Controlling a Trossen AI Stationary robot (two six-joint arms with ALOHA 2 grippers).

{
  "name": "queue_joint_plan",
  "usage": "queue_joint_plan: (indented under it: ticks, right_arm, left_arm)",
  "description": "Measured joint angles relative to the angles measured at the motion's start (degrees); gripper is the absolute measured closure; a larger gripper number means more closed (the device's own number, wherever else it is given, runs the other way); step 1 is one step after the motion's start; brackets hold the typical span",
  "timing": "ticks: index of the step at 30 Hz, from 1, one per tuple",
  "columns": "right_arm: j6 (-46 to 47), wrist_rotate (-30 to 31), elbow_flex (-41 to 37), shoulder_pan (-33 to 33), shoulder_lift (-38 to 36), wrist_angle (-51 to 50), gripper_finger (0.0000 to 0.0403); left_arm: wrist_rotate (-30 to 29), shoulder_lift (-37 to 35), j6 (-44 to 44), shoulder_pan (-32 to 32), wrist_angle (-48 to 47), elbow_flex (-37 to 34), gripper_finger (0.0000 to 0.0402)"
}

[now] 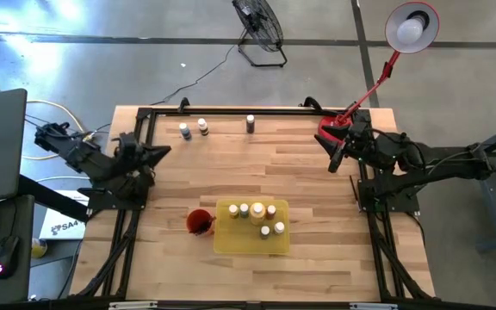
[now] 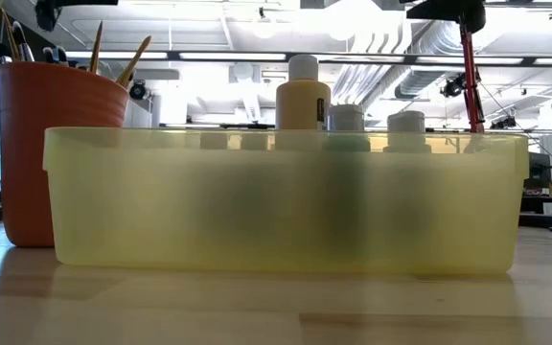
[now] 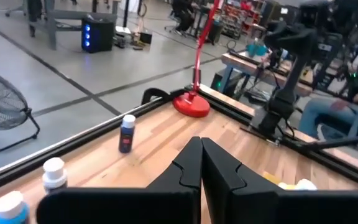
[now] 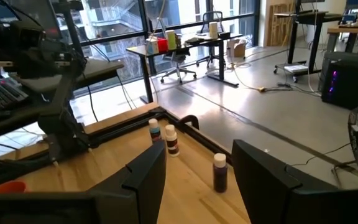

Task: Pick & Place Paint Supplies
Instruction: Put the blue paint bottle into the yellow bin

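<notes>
Three small paint bottles (image 1: 184, 131), (image 1: 203, 127), (image 1: 251, 123) stand upright on their bases near the table's far edge. Several more pale-capped bottles (image 1: 257, 211) stand in the flat yellow tray (image 1: 231, 245) near the front. The red cup (image 1: 199, 221) sits left of the tray, with paintbrushes (image 2: 113, 57) sticking up out of it. My left gripper (image 1: 164, 151) hovers shut at the table's left side, holding nothing. My right gripper (image 1: 332, 164) hovers open at the right side, with nothing between its fingers. The far bottles also show past each wrist: bottle (image 3: 127, 132), bottle (image 4: 220, 171).
A red desk lamp (image 1: 412, 26) stands at the far right corner, its base (image 3: 191, 104) on the table top. A black frame rail (image 1: 248, 110) runs along the far edge. A floor fan (image 1: 261, 26) stands beyond the table. Bare wood lies between the far bottles and the tray.
</notes>
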Motion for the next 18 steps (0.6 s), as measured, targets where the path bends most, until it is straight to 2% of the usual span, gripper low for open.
queue_joint_plan:
  ticks: [4, 9, 11, 14, 18]
  right_arm:
    - [-1.4, 0.0, 0.0, 0.0, 0.0, 0.0, 0.0229]
    - [-1.8, 0.0, 0.0, 0.0, 0.0, 0.0, 0.0229]
    - [-1.8, 0.0, 0.0, 0.0, 0.0, 0.0, 0.0229]
    - [-0.4, -0.8, 0.0, 0.0, 0.0, 0.0, 0.0229]
    - [1.3, -0.9, 0.0, 0.2, 0.0, -0.1, 0.0229]
  left_arm:
    - [6.9, 5.3, 5.0, 4.5, 7.6, -0.1, 0.0401]
    - [23.9, 14.7, 22.3, 14.8, 24.9, -0.1, 0.0401]
    - [29.3, 17.4, 26.6, 19.3, 29.5, -0.1, 0.0402]
    - [33.1, 19.6, 27.8, 27.3, 29.0, 1.0, 0.0402]
    - [37.6, 19.4, 23.2, 38.0, 19.7, 3.0, 0.0401]
